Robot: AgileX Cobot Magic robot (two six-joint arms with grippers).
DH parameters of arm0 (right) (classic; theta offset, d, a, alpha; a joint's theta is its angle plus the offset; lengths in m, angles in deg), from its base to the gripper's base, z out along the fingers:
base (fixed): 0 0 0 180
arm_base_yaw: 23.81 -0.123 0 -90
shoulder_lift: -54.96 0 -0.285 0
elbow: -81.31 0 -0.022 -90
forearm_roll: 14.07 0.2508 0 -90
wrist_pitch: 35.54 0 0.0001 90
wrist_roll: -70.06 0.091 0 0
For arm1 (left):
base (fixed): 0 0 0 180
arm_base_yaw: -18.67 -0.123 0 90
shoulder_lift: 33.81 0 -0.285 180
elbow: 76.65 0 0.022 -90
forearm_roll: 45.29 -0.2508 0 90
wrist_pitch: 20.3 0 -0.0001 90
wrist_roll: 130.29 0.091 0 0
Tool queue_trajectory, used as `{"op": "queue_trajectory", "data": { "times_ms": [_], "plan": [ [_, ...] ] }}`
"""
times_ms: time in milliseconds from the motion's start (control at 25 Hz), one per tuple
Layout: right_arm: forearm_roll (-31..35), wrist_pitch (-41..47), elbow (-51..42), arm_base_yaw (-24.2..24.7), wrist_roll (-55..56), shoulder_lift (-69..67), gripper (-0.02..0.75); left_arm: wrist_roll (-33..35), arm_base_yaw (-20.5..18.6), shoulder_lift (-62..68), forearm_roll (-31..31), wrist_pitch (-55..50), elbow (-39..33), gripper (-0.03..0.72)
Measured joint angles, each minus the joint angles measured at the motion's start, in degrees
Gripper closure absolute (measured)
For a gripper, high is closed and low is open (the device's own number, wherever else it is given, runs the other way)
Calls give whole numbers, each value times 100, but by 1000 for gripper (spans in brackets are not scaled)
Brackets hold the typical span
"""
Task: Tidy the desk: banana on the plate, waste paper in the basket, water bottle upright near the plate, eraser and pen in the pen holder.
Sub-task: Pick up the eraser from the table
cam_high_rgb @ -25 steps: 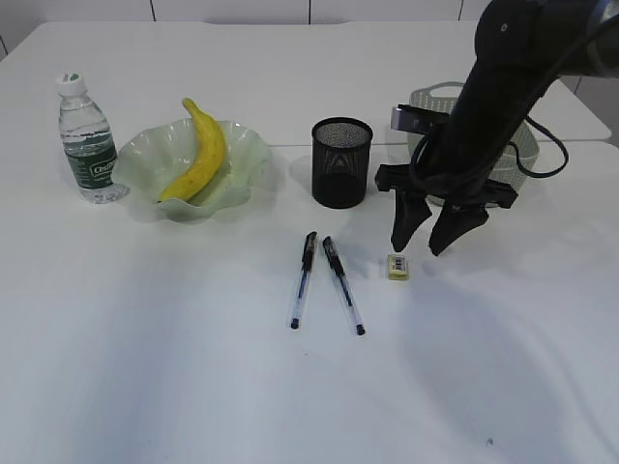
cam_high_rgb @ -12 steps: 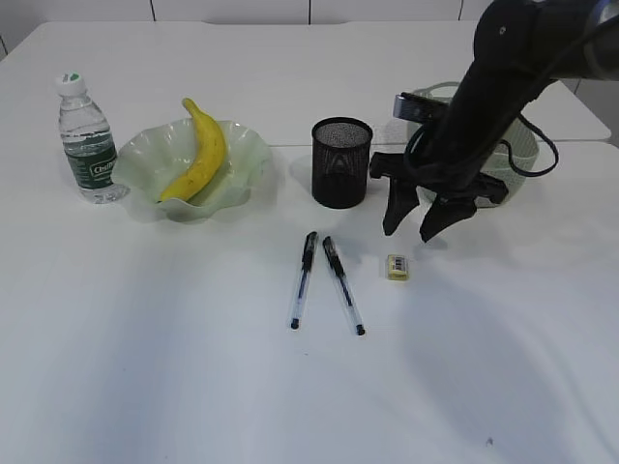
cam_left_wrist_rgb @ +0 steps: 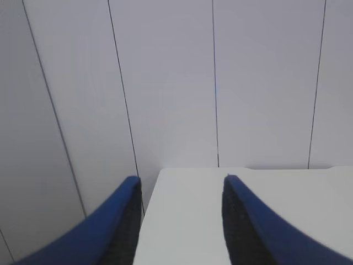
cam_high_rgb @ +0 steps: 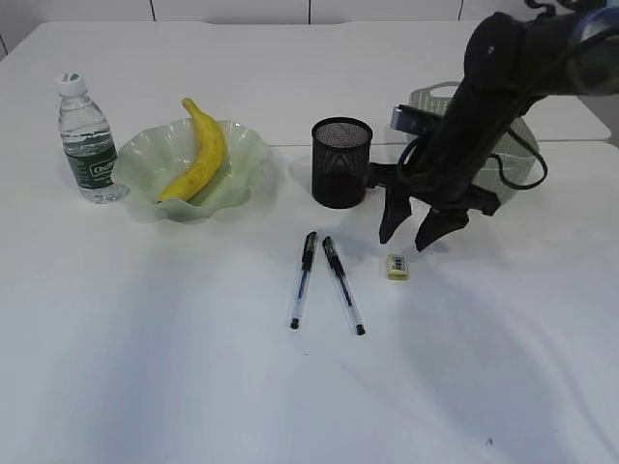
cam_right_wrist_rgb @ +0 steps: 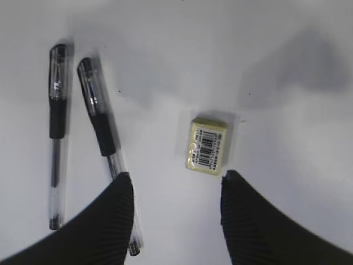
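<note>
Hovering above the desk (cam_high_rgb: pixel 193 387), the right gripper (cam_high_rgb: pixel 414 232) points down with its fingers apart and nothing between them, just behind the eraser (cam_high_rgb: pixel 397 267). From the right wrist, the eraser (cam_right_wrist_rgb: pixel 206 146) lies flat, label up, just ahead of the right fingertip, and 2 pens (cam_right_wrist_rgb: pixel 83 132) lie side by side to its left. Outside, the pens (cam_high_rgb: pixel 326 280) rest on the desk in front of the pen holder (cam_high_rgb: pixel 341 161), which stands upright beside the arm. The basket (cam_high_rgb: pixel 517 145) sits behind the arm, mostly hidden. The banana (cam_high_rgb: pixel 200 152) lies in the plate (cam_high_rgb: pixel 247 155), and the bottle (cam_high_rgb: pixel 87 140) stands upright just left of it. Seen from its own wrist, the left gripper (cam_left_wrist_rgb: pixel 182 221) has its black fingers apart, empty, aimed at a wall (cam_left_wrist_rgb: pixel 165 83) past a desk edge.
</note>
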Motion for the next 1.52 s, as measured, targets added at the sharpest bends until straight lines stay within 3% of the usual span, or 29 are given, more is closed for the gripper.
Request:
{"op": "queue_trajectory", "data": {
  "times_ms": [1520],
  "plan": [
    [-1111, -213, 9, -403, 280, -309, 353, 0, 4, 0, -128, -104, 0, 350]
  ]
}}
